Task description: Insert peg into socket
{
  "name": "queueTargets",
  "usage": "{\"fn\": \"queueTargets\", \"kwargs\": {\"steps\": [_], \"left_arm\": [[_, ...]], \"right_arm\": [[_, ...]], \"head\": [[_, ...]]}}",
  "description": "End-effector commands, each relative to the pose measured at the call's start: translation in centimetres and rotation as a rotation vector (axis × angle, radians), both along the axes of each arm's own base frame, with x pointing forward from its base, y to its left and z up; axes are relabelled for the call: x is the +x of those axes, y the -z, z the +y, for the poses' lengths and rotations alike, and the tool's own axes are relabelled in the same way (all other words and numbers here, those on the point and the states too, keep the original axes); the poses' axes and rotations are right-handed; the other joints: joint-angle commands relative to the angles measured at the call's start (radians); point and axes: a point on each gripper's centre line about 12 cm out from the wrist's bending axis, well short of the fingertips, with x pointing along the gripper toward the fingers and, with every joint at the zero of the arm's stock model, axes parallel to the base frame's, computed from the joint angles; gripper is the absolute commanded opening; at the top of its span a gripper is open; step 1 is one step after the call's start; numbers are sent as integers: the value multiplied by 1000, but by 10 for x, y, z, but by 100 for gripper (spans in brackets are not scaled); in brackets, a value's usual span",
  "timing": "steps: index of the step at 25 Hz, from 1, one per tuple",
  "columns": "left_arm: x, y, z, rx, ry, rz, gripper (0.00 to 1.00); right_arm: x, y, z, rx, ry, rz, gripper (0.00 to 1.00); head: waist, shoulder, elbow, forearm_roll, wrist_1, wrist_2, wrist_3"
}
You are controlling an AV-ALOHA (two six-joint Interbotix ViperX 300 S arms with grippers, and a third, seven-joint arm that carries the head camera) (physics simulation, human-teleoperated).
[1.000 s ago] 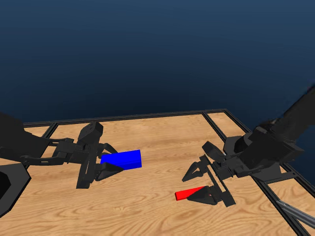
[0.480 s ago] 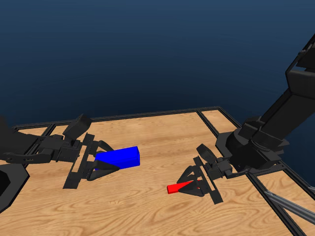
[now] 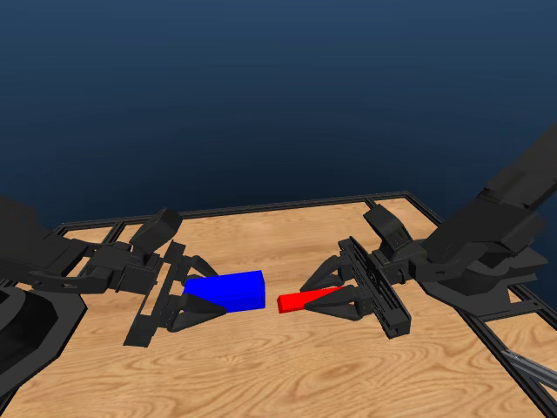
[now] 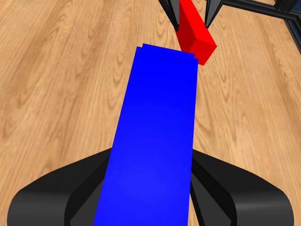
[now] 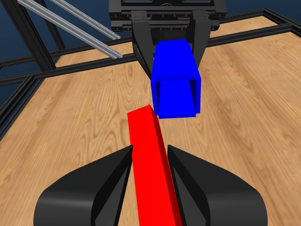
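Note:
My left gripper (image 3: pixel 193 303) is shut on the blue socket (image 3: pixel 229 291), held off the table with its open end toward the right arm. My right gripper (image 3: pixel 335 292) is shut on the red peg (image 3: pixel 300 301), whose free tip points at the socket. A small gap separates the peg tip from the socket mouth in the head view. In the right wrist view the peg (image 5: pixel 149 155) sits slightly to one side of the hollow socket (image 5: pixel 176 84) opening. The left wrist view shows the socket (image 4: pixel 155 136) between its jaws, with the peg (image 4: pixel 195 33) just beyond its far end.
The wooden table (image 3: pixel 287 374) is bordered by a black frame rail (image 3: pixel 261 207) at the back and along the right side (image 3: pixel 487 344). Metal bars (image 5: pixel 70 23) show behind the left arm in the right wrist view.
Both arms have lifted their parts and brought them toward the middle. The peg went from low on the table to level with the socket, close to its mouth. The head camera has shifted too.

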Motion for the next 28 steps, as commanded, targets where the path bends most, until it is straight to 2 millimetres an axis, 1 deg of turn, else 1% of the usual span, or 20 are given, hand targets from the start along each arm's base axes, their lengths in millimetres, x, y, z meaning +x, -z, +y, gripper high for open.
{"fn": "queueTargets", "kwargs": {"steps": [1,2,3,4,6,8,9,10,11,12,13,14,17,19,20,22,23,24,25,28], "left_arm": [[0,-15,-3,1,13,-41,0],[-1,-16,-3,-1,12,-44,0],[-1,-19,-3,-1,14,-49,0],[-2,-21,-4,-2,16,-54,0],[-5,-19,-3,3,19,-41,0],[-5,-25,-3,6,20,-54,0],[-7,-24,-2,9,21,-56,0],[-6,-23,-2,10,22,-50,0],[-4,-27,-2,11,24,-60,0],[-4,-25,-3,15,28,-53,0],[-4,-23,-3,18,30,-43,0],[-1,-25,-4,22,34,-43,0],[3,-25,-5,18,35,-41,0],[3,-24,-6,15,34,-38,0],[4,-24,-6,10,33,-38,0],[2,-19,-7,6,31,-25,0],[3,-19,-7,4,31,-27,0],[2,-17,-8,7,35,-19,0],[3,-18,-8,5,33,-25,0],[2,-20,-9,-1,32,-27,0]], "right_arm": [[15,-17,-17,-61,-15,57,0],[18,-24,-18,-58,-17,45,0],[19,-20,-20,-66,-22,74,0],[23,-25,-22,-62,-21,66,0],[28,-24,-23,-68,-30,90,0],[33,-29,-25,-63,-30,89,0],[33,-19,-27,-68,-34,125,0],[39,-25,-31,-61,-24,110,0],[43,-21,-29,-61,-36,128,0],[48,-17,-31,-63,-31,139,0],[53,-23,-32,-62,-30,124,0],[61,-24,-28,-71,-46,123,0],[93,-32,-25,-90,-67,112,0],[105,-36,-24,-90,-76,109,0],[108,-34,-24,-97,-79,120,0],[115,-42,-25,-88,-78,110,0],[120,-38,-20,-71,-88,132,0],[122,-37,-15,-69,-102,148,93],[122,-33,-15,-53,-99,172,100],[111,-28,-17,-22,-92,221,100]], "head": [[32,15,-25,7,-15,5,-9],[36,17,-26,8,-16,6,-10],[42,23,-29,10,-16,8,-13],[48,28,-32,12,-17,9,-16],[57,38,-37,14,-19,9,-24],[64,46,-42,15,-20,11,-30],[68,50,-44,16,-23,11,-33],[71,54,-46,17,-24,11,-36],[74,58,-48,17,-25,11,-39],[77,61,-50,18,-27,11,-41],[78,62,-50,18,-26,11,-42],[80,64,-51,18,-29,10,-44],[86,65,-52,19,-29,9,-47],[88,62,-51,19,-28,8,-50],[90,61,-51,19,-29,7,-52],[92,59,-50,19,-28,4,-52],[92,58,-49,19,-30,2,-53],[94,56,-49,19,-28,2,-53],[95,55,-49,19,-30,1,-54],[100,52,-49,20,-32,-1,-54]]}}
